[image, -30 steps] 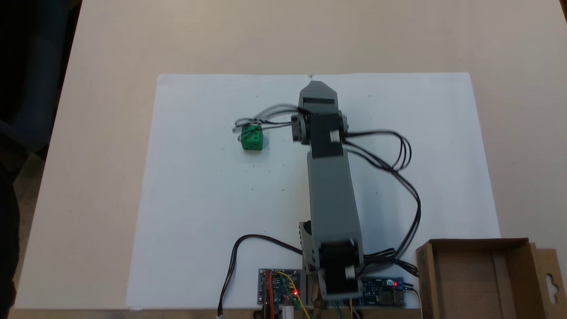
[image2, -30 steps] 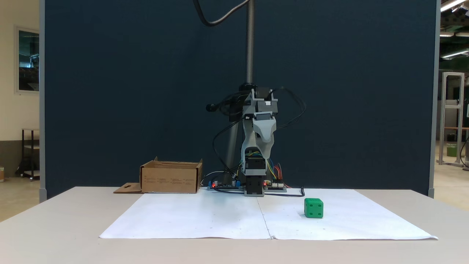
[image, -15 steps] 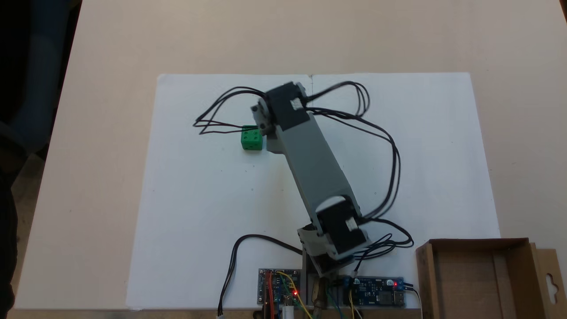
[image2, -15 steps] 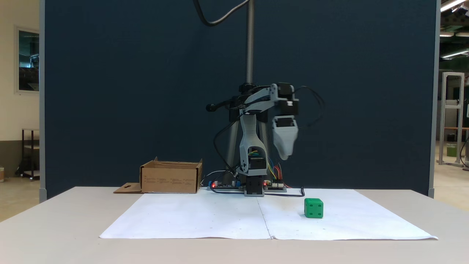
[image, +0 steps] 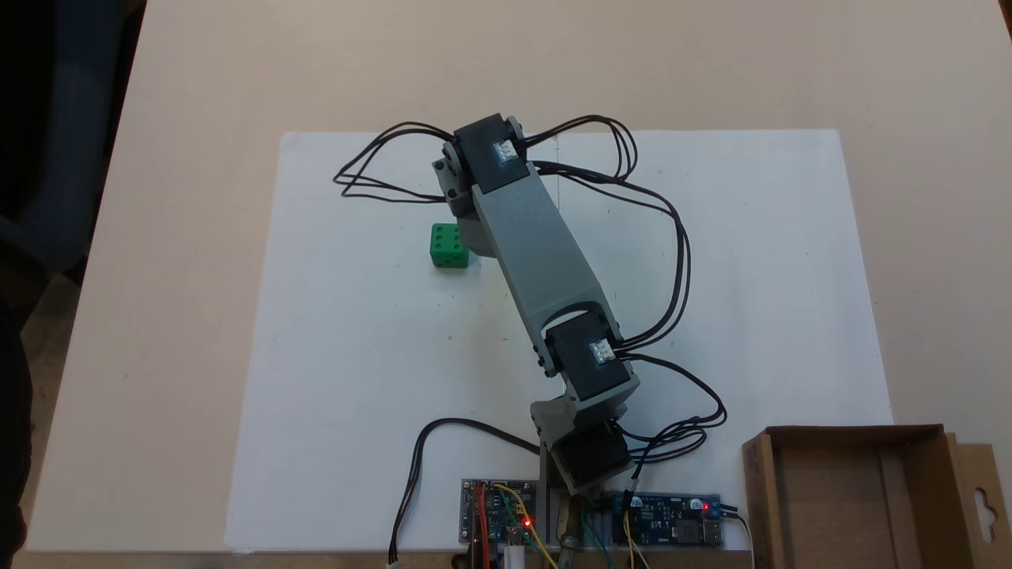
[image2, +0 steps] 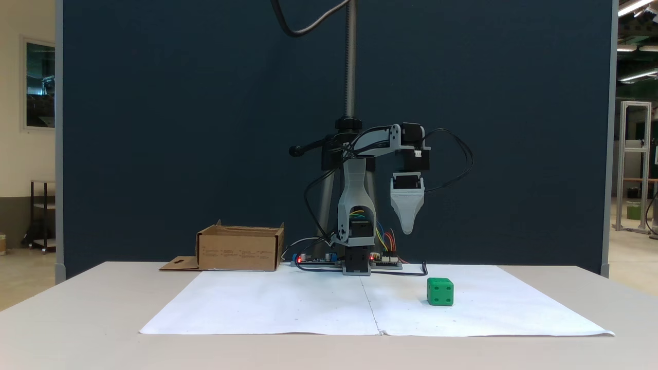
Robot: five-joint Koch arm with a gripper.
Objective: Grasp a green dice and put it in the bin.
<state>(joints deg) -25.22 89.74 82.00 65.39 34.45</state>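
- Paper sheet: white, flat on the table, nearest the front camera; its fold line runs away toward the arm base.
- Green dice: sits on the sheet, right of the fold in the front view, untouched; from above it lies just beside the forearm, on its left.
- Gripper: hangs tip down, well above the sheet, left of the dice in the front view. The jaws line up behind one another and one tapered tip shows, so whether they are spread or pressed together cannot be told.
- Arm base and circuit boards: on the sheet, at its far edge, red lights on.
- Bin: farthest back, left of the base in the front view, well apart from the dice; from above it shows nothing inside.
- Risk, judged: the tip is off to one side of the dice, so a straight descent would miss or clip an edge and knock the cube away.
- Risk, judged: loose cable loops hang near the dice and could drag it.
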